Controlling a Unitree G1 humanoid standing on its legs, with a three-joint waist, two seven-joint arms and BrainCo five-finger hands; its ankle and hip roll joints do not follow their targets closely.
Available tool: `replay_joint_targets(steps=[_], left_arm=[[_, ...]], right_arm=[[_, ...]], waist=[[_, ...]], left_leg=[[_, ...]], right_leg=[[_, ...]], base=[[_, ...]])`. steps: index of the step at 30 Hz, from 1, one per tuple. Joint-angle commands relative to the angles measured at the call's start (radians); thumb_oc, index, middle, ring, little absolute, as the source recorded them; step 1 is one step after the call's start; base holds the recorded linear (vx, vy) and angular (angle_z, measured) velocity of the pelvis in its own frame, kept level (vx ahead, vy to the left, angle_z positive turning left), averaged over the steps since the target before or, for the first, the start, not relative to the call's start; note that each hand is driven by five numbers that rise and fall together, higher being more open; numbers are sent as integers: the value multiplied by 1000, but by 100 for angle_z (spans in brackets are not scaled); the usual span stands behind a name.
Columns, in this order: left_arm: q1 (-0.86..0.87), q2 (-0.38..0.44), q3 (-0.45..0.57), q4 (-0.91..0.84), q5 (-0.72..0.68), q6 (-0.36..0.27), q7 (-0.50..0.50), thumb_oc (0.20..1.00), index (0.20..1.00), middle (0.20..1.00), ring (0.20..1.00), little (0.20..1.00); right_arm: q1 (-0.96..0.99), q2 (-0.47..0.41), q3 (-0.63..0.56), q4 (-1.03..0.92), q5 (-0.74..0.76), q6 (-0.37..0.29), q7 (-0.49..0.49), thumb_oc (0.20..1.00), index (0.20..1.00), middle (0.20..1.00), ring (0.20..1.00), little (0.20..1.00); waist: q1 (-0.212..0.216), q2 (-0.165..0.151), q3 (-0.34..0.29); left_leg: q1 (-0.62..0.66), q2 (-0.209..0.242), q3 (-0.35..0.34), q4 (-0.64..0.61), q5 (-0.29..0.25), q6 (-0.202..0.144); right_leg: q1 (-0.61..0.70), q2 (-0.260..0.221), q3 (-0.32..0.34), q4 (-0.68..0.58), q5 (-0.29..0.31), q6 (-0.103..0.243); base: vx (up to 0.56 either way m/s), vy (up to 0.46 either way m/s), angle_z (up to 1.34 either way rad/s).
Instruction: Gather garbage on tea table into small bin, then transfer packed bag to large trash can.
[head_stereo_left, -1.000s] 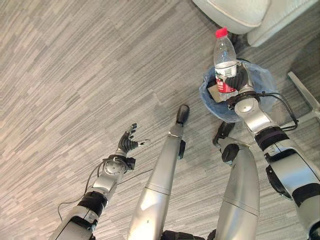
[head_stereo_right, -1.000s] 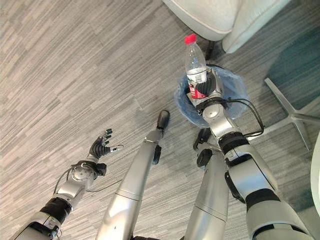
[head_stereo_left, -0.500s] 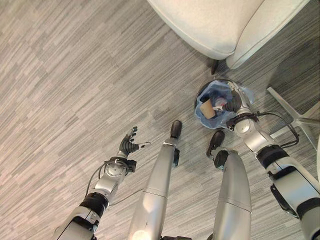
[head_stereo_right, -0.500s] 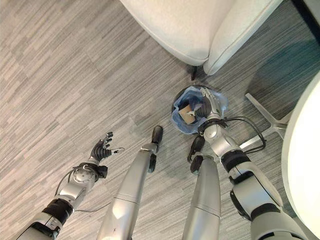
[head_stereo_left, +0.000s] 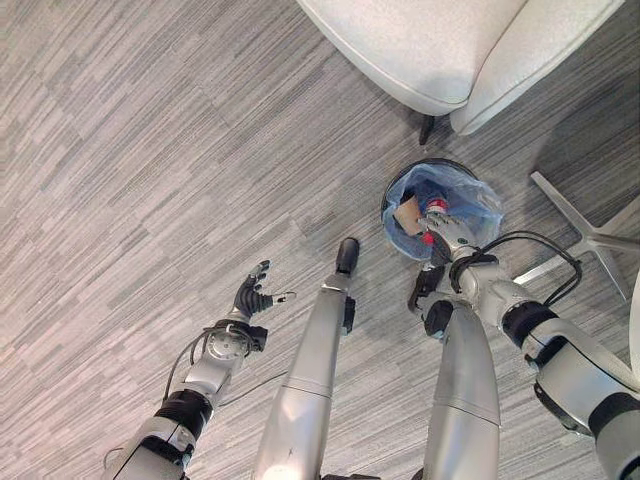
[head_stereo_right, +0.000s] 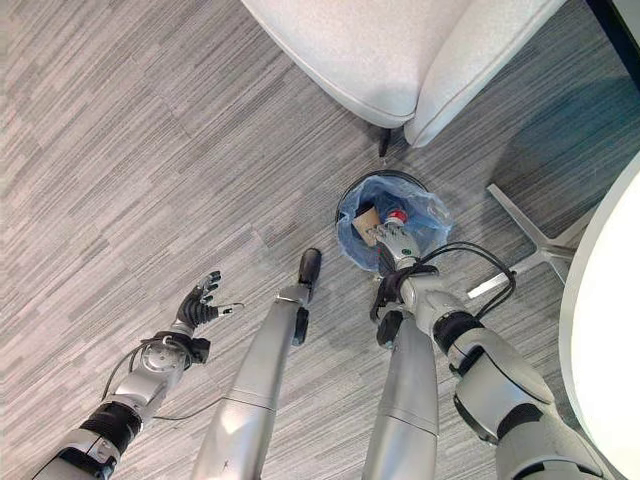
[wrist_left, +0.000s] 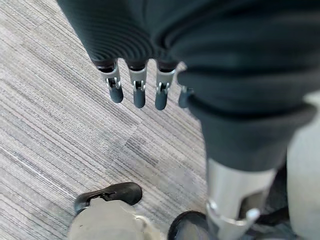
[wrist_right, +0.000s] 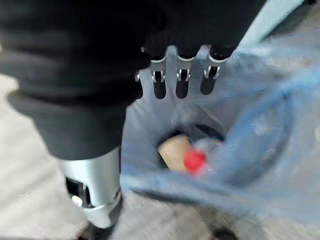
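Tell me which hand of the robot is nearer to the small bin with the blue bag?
The right. The right hand is open just above the rim of the small bin, while the left hand hangs open over bare floor, far off to the side.

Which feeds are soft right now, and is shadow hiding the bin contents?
Right wrist view: motion-blurred, the red bottle cap and blue bin liner smeared. Left wrist view: sharp on the floor. Left eye view: crisp, small bin interior evenly lit, contents readable.

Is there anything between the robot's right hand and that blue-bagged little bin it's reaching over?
Nothing visible. The right hand hangs open directly over the small bin, whose blue bag lies open. Inside lie the bottle with a red cap and a brown paper cup. The left hand is open, off to the side.
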Motion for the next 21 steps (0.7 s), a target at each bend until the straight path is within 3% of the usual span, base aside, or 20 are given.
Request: replay_joint_targets(steps=[1, 9, 14, 18, 21], left_arm=[[21, 13, 2, -5, 23, -19, 20, 1000, 1000, 1000, 1000, 1000], [9, 10, 1, -1, 23, -14, 13, 1000, 1000, 1000, 1000, 1000], [0, 10, 23, -5, 22, -6, 8, 1000, 1000, 1000, 1000, 1000], [-1, 7, 32, 6, 45, 7, -1, 1000, 1000, 1000, 1000, 1000], [21, 0, 51, 10, 51, 15, -11, 1000, 1000, 1000, 1000, 1000]], right_arm=[[-6, -44, 8, -33, 71, -5, 18, 200, 200, 200, 200, 200], [-11, -71, -33, -105, 148, -22, 1, 200, 200, 200, 200, 200], [16, -97, -118, -239, 218, -36, -23, 200, 200, 200, 200, 200], [64, -89, -190, -315, 275, -48, -26, 200, 200, 200, 200, 200], [161, -62, -290, -433, 363, -72, -20, 200, 200, 200, 200, 200]], waist=[[11, 51, 21], [5, 42, 34], [-8, 22, 28], [-13, 14, 18], [-24, 2, 2]], left_leg=[[-4, -20, 3, -29, -28, 8], [8, -11, 6, -58, -13, 5], [64, 1, 5, -124, 2, 1], [146, 9, 5, -195, 17, -3], [282, 13, -1, -271, 22, -4]], right_leg=[[4, 7, 21, -62, -24, 43], [15, 19, 13, -83, -4, 45], [71, 35, 1, -144, 16, 56], [150, 40, -15, -207, 31, 63], [285, 47, -37, -284, 46, 71]], base=[[-41, -11, 19], [-29, -9, 1], [-61, -28, -1], [-47, -9, -3], [-18, -9, -6]])
